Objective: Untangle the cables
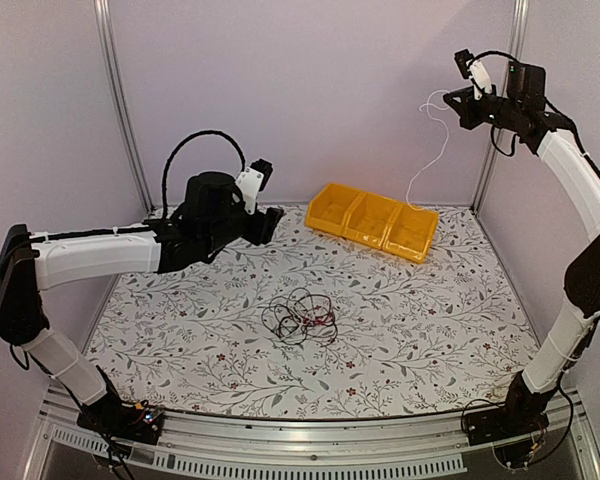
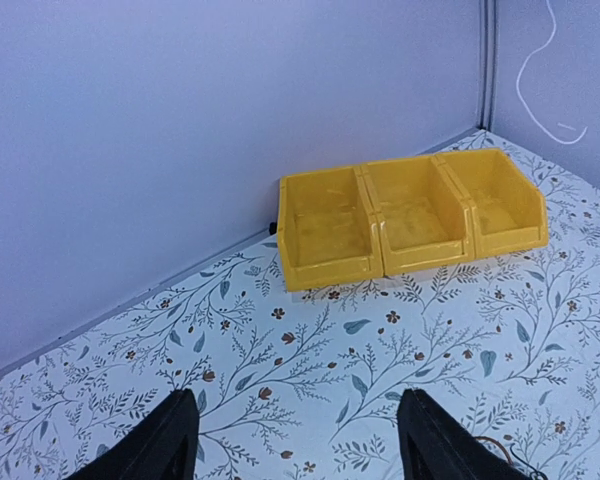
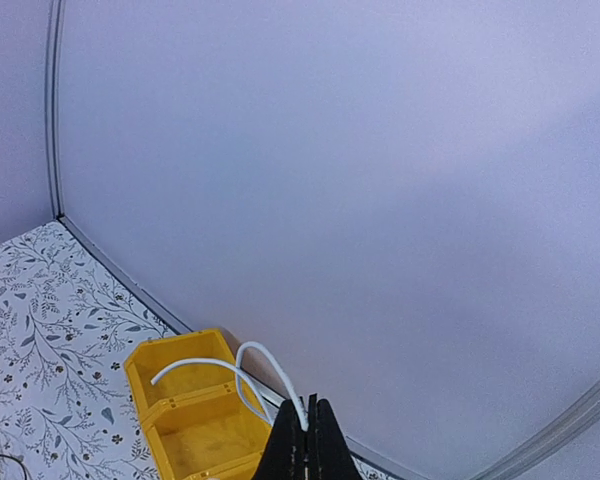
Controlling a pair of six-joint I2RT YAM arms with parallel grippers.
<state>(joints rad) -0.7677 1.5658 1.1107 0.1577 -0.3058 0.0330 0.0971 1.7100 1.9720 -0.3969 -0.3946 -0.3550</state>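
A small tangle of black and red cables [image 1: 300, 318] lies on the flowered table near its middle. My right gripper [image 1: 450, 103] is raised high at the back right and is shut on a white cable [image 1: 432, 150] that hangs down above the yellow bins [image 1: 373, 221]. In the right wrist view the white cable [image 3: 250, 375] loops out from between the closed fingertips [image 3: 309, 428]. My left gripper [image 2: 295, 440] is open and empty, held above the table at the back left, facing the yellow bins [image 2: 410, 215]. The white cable's end [image 2: 545, 90] shows at the top right there.
A row of three joined yellow bins stands at the back of the table, right of centre. Pale walls and metal corner posts [image 1: 120, 100] enclose the table. A metal rail [image 1: 310, 440] runs along the near edge.
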